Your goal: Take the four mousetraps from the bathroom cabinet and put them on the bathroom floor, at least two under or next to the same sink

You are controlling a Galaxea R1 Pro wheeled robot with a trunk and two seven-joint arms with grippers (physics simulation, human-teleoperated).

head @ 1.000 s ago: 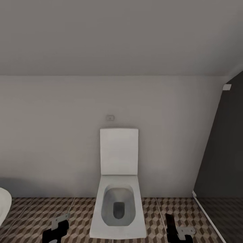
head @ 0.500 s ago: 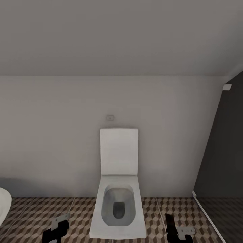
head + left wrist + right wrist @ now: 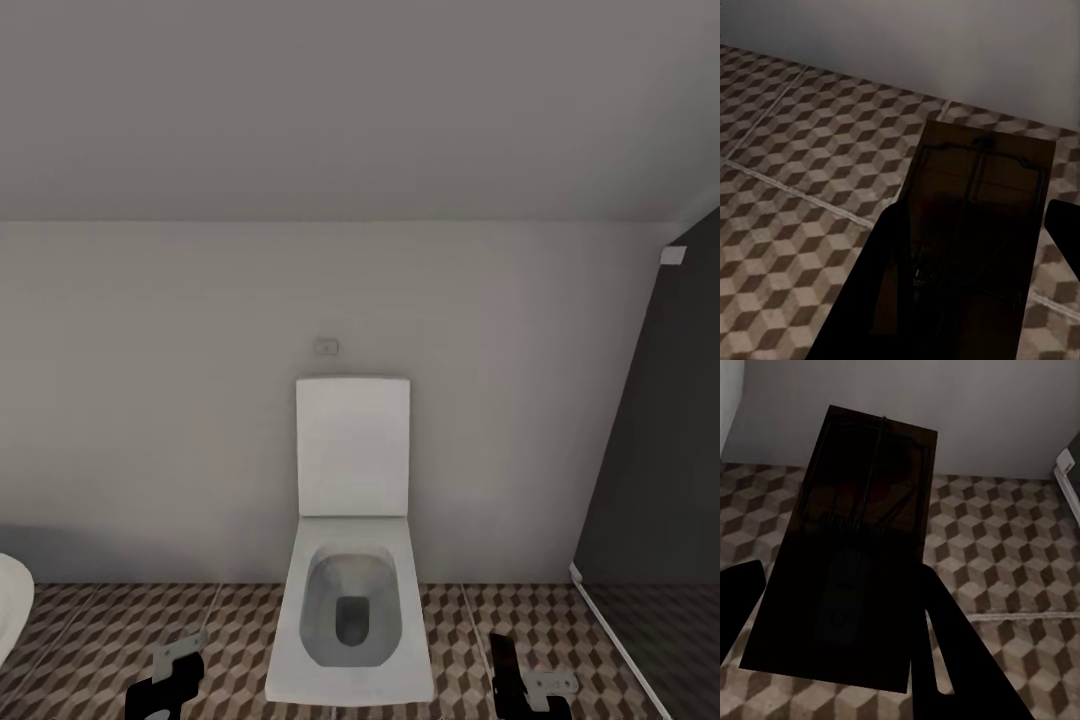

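In the head view a white toilet (image 3: 350, 600) stands at 6 o'clock with its lid (image 3: 353, 447) raised against the pale wall (image 3: 150, 400). A small plate (image 3: 326, 347) sits on the wall just above the lid. The floor (image 3: 90, 630), tiled in a brown, tan and white cube pattern, runs along the bottom edge. A dark panel (image 3: 660, 450) closes the scene at 3 to 4 o'clock, and a white curved edge (image 3: 10, 600) shows at 8 o'clock.

The left gripper (image 3: 165, 680) shows at 7 o'clock beside the toilet, the right gripper (image 3: 520, 680) at 5 o'clock on the other side.

In the left wrist view a flat dark-brown mousetrap (image 3: 975, 225) with thin wire parts lies between the two dark fingers (image 3: 877, 285), above the tiles; the left gripper is clamped on it. Tiles and the base of the wall lie beyond it.

In the right wrist view a second trap (image 3: 859, 547) is held the same way, a dark board with wire parts sitting between the fingers (image 3: 945, 652) over the tiles, so the right gripper grasps it. A white edge (image 3: 1066, 465) shows at the wall's foot beyond.
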